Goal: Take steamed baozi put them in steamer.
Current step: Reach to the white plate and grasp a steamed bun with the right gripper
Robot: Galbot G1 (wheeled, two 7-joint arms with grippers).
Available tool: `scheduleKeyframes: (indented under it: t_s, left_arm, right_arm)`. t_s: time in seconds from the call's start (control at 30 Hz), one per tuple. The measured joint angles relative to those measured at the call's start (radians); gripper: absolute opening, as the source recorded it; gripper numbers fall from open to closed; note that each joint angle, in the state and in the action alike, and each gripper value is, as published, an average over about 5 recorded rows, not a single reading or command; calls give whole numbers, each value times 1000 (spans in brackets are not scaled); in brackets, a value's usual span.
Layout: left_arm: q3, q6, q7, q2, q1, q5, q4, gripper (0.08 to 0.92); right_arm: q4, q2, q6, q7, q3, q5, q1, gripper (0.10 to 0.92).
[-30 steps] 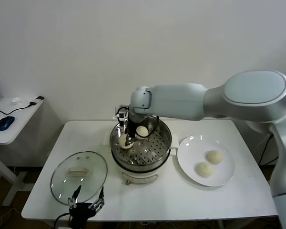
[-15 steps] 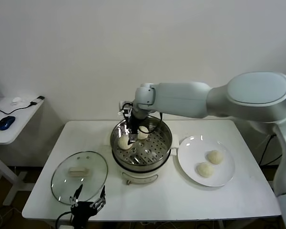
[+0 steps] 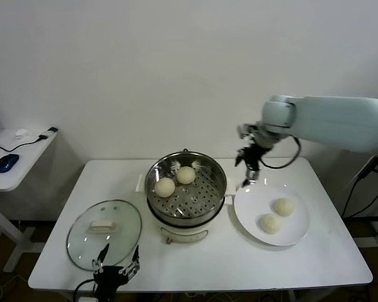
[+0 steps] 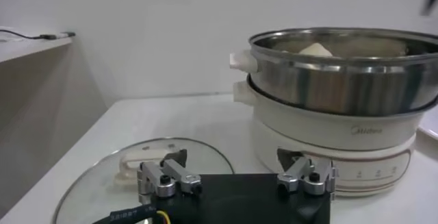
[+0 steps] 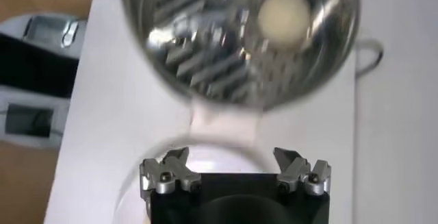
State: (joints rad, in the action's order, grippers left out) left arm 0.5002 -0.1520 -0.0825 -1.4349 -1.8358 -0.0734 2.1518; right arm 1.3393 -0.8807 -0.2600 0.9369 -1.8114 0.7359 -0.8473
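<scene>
The right gripper (image 3: 247, 177), open and empty, hovers high above the plate's (image 3: 242, 211) far rim; two buns (image 3: 283, 206) lie below, slightly rightward.

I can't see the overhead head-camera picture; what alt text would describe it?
A steel steamer on a white table holds two baozi, and two more lie on a white plate to its right. The right claw hangs open above the plate's rim; the left claw waits open beside a glass lid.
</scene>
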Motion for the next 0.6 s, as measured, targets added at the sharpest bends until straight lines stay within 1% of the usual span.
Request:
scheduleKeyframes:
  t_s: [0.27, 0.6]
  left_arm:
    - [3, 1, -1, -10, -2, 2, -7, 823]
    - [5, 3, -2, -11, 1, 2, -17, 823]
  right_arm:
    - [3, 101, -14, -37, 19, -117, 134, 823]
    - [-43, 128, -40, -95, 95, -179, 307, 823]
